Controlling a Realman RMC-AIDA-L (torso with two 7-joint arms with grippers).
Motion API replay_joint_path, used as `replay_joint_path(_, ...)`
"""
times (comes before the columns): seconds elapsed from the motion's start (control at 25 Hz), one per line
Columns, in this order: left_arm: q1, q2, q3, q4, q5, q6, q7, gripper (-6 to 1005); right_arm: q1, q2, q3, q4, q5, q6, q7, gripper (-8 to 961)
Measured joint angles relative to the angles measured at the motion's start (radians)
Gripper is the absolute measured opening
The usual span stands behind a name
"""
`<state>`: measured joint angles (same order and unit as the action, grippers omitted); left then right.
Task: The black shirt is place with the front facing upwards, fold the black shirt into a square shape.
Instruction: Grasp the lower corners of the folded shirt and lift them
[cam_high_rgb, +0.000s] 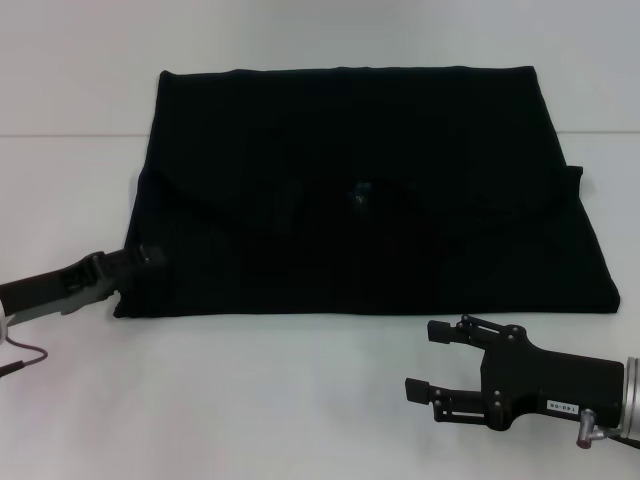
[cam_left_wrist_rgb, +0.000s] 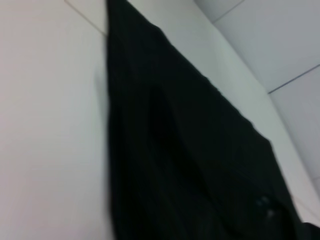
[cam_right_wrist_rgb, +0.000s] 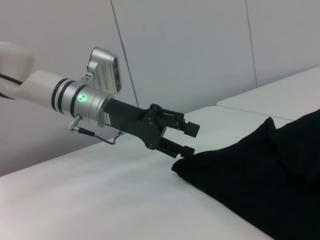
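In the head view, the black shirt (cam_high_rgb: 365, 190) is seen spread on the white table (cam_high_rgb: 250, 400) as a broad, roughly rectangular slab of matte cloth, folded over itself with soft creases and a small pale mark near the middle. Its near edge runs fairly straight; a small tab of cloth juts at the right edge. The left hand (cam_high_rgb: 140, 262) is set at the shirt's near left corner; no cloth is held there. The right hand (cam_high_rgb: 428, 360) is held off the cloth above bare table near the near right corner, its fingers spread apart and empty.

In the left wrist view, dark cloth (cam_left_wrist_rgb: 190, 165) against pale table is shown, with wall panels behind.

In the right wrist view, the left hand (cam_right_wrist_rgb: 189, 140) is seen partly open at the rumpled corner of the shirt (cam_right_wrist_rgb: 260, 170), its lower finger at the cloth's edge.
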<state>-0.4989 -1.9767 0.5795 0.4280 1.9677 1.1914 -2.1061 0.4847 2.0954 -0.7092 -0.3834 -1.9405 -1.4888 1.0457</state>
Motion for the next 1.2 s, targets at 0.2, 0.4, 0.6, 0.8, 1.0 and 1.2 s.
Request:
replay_joint_path(0.2, -0.005, -0.002, 0.043, -0.003, 0.002, -0.044, -0.002, 816, 0.001, 0.0, -0.002, 0.0, 0.0, -0.001, 0.0, 888)
replay_joint_path(0.4, -0.011, -0.002, 0.064, -0.004, 0.003, -0.04, -0.013, 816, 0.002, 0.0, -0.003, 0.0, 0.0, -0.002, 0.0, 888)
replay_joint_path(0.6, -0.018, -0.004, 0.091, -0.005, 0.004, -0.033, -0.024, 815, 0.003, 0.0, -0.001, 0.0, 0.0, -0.006, 0.001, 888)
replay_joint_path(0.8, -0.018, -0.004, 0.092, -0.002, 0.004, -0.039, -0.024, 812, 0.003, 0.0, 0.002, 0.0, 0.0, -0.007, 0.002, 889)
replay_joint_path(1.0, -0.021, -0.002, 0.093, -0.001, 0.003, -0.036, -0.023, 802, 0.003, 0.0, 0.004, 0.0, 0.0, -0.007, 0.002, 889)
replay_joint_path(1.2, -0.029, -0.005, 0.132, 0.002, 0.007, -0.065, -0.017, 779, 0.003, 0.0, 0.005, 0.0, 0.001, -0.007, 0.002, 888)
